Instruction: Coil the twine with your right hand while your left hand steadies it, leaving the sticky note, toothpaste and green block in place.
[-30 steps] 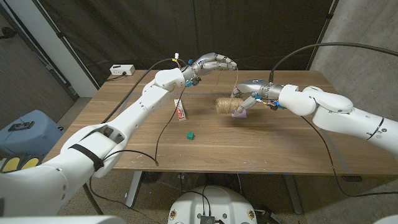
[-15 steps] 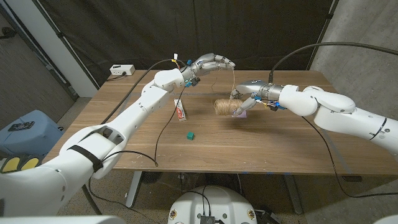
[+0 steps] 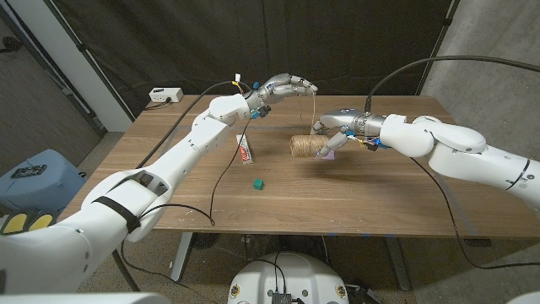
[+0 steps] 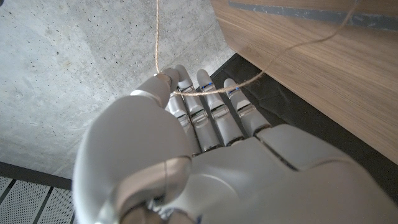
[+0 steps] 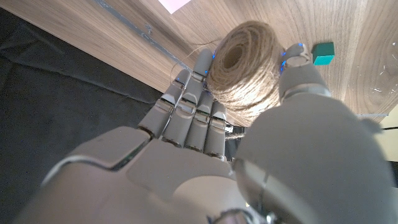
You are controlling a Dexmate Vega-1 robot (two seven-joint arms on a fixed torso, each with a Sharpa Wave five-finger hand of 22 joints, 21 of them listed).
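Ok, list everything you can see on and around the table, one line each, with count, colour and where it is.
Twine ball: one, tan, table centre, gripped by the right hand.
Twine strand: one, tan, running up from the ball to the left hand.
Sticky note: one, pale purple, beside the ball.
Toothpaste: one, white and red, left of the ball.
Green block: one, near front.
Box: one, white, far left corner.
Left hand: raised, pinching strand.
Right hand: on ball.

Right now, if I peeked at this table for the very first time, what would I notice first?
Probably the fat ball of twine in the middle of the wooden table, gripped by the right hand. A thin strand runs up from it to the left hand, which pinches it high above the table's far side. Nearer the front sit a little green block and a toothpaste tube.
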